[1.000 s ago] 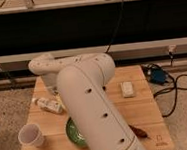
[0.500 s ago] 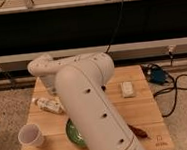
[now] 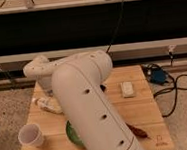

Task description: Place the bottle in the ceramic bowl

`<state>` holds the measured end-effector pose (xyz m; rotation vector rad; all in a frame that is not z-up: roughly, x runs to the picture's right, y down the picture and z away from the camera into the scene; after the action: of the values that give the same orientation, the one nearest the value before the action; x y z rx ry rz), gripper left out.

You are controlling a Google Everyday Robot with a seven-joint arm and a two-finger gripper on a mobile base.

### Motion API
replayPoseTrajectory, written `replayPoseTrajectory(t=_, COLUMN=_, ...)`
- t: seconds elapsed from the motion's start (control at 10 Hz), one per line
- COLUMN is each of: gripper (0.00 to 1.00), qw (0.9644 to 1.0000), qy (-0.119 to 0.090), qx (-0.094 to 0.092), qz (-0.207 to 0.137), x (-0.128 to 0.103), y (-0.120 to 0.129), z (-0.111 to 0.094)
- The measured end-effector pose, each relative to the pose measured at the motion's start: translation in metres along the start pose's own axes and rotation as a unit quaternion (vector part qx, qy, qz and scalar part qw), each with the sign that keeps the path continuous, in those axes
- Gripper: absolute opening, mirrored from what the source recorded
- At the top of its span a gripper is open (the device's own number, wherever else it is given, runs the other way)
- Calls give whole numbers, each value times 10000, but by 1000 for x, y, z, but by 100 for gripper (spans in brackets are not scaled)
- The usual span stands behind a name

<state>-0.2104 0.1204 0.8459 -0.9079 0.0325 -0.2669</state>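
Nothing is seen changed since the earlier frame; the bottle (image 3: 47, 104) is laid by the desk's (image 3: 141, 112) left edge, outside the ceramic bowl (image 3: 71, 134) at the front edge; the gripper is hidden behind the arm (image 3: 90, 105), so its grip cannot be told.

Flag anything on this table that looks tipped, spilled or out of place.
The bottle lies on its side near the table's left edge, not upright. The green bowl is mostly hidden by the arm; no spill shows. The end effector is out of sight behind the arm.
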Motion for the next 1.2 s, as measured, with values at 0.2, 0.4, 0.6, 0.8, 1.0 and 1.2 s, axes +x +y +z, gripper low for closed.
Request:
replayPoseTrajectory(t=0.2, gripper=80, qw=9990, qy=-266, qx=20, qz=361, x=-4, y=-7, z=2)
replayPoseTrajectory(t=0.4, gripper=80, qw=9966, qy=-500, qx=32, qz=652, x=-8, y=-11, z=5)
replayPoseTrajectory(t=0.6, gripper=80, qw=9958, qy=-571, qx=51, qz=712, x=-10, y=-13, z=6)
replayPoseTrajectory(t=0.8, gripper=80, qw=9959, qy=-568, qx=53, qz=696, x=-11, y=-13, z=7)
replayPoseTrajectory(t=1.0, gripper=80, qw=9955, qy=-658, qx=213, qz=654, x=-27, y=-7, z=12)
replayPoseTrajectory(t=1.2, gripper=80, qw=9960, qy=-700, qx=155, qz=526, x=-59, y=2, z=28)
